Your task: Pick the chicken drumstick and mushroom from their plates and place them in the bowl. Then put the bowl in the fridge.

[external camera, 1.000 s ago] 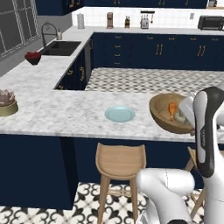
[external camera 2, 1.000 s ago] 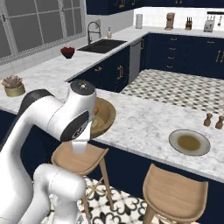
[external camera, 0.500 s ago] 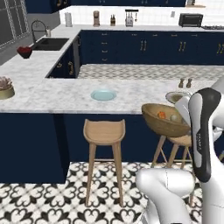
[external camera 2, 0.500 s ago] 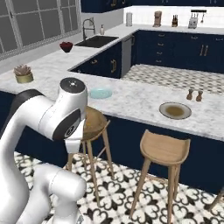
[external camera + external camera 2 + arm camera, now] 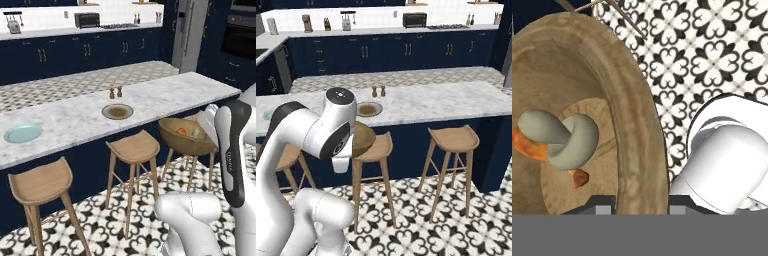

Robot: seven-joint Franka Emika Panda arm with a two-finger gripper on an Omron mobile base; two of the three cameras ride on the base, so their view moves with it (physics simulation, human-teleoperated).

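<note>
While clear of counter (image 5: 165, 97), gripper (image 5: 637, 202) clamped on bowl (image 5: 186, 137) rim; mushroom (image 5: 559, 137), drumstick (image 5: 527, 145) inside.

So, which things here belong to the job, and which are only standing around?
Belonging to the job:
- wooden bowl, carried by the gripper clamped on its rim
- mushroom and chicken drumstick, inside the bowl
- grey-rimmed plate and light blue plate, on the counter
- fridge

Only standing around:
- stools
- two shakers
- toaster oven
</note>
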